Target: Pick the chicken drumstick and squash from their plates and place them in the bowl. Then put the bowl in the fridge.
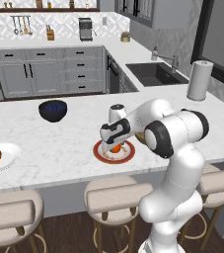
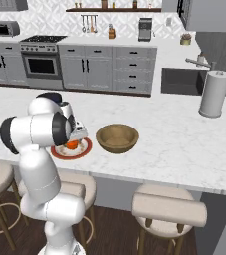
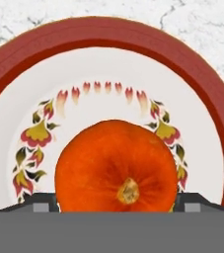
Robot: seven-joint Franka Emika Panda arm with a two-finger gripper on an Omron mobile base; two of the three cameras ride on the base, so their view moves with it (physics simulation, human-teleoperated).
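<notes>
Marble surface [image 1: 59, 143], and everything hinges on the squash [image 3: 116, 165] sitting on the red-rimmed plate [image 3: 108, 42]: it's straight under the gripper [image 3: 116, 203], between jaws spread wide either side, not yet squeezing. Wooden bowl [image 2: 117, 138] sits just beside that plate.

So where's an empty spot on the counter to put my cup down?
Bare marble lies between the wooden bowl and the paper towel roll, and between the dark blue bowl and the white plate. It's crowded around the red-rimmed plate, where the gripper sits over the squash.
</notes>
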